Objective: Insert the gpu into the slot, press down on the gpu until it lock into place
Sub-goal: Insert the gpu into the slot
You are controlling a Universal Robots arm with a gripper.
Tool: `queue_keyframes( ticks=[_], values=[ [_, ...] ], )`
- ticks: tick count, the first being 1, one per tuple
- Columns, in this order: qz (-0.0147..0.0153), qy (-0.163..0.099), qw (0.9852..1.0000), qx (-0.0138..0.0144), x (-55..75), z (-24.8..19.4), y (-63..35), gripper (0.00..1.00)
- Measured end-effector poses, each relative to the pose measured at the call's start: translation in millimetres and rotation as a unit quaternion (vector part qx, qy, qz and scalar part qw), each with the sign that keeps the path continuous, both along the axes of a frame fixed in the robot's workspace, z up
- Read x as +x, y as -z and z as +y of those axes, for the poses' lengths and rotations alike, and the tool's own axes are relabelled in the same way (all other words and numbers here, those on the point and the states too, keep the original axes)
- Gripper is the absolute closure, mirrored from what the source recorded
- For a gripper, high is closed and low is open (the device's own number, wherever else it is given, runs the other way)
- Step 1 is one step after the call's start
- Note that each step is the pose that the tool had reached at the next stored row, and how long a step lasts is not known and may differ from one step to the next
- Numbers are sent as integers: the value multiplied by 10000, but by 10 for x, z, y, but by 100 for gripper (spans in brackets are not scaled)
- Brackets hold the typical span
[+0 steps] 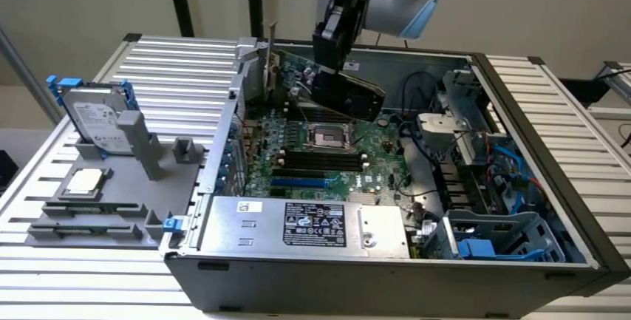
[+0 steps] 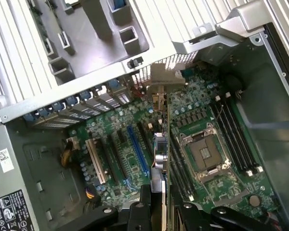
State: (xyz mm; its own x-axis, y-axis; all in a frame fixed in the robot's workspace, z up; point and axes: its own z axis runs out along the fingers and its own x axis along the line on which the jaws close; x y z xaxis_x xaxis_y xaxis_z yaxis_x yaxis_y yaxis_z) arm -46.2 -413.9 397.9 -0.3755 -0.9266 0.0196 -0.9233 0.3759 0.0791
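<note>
Over the motherboard (image 1: pixel 340 163), gripper (image 1: pixel 333 61) holds gpu (image 1: pixel 353 97); wrist view shows slot (image 2: pixel 137 149) alongside.

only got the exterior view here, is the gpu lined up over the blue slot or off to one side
Observer: off to one side. In the wrist view the gpu, seen edge-on, falls between the slot and the processor socket, not over the slot.
Operator: anything in the slot
Observer: no, the blue length that shows is bare, nothing seated in it.
Operator: grip ok
Observer: the gripper has a finger on each side of the gpu's edge, closed on it.
</note>
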Motion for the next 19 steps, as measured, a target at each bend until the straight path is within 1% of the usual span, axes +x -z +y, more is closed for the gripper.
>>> queue_keyframes(
  ticks=[4,6,9,12,14,16,19],
  values=[
    [-17,-306,9995,64,0,0,3,74],
    [-25,-462,9989,97,0,0,4,74],
    [-38,-698,9974,146,0,0,6,74],
    [-55,-924,9955,195,0,0,9,74],
    [-72,-1068,9940,230,0,0,12,74],
    [-97,-1210,9922,266,1,0,17,74],
    [-137,-1426,9892,320,1,0,24,74]
  ],
)
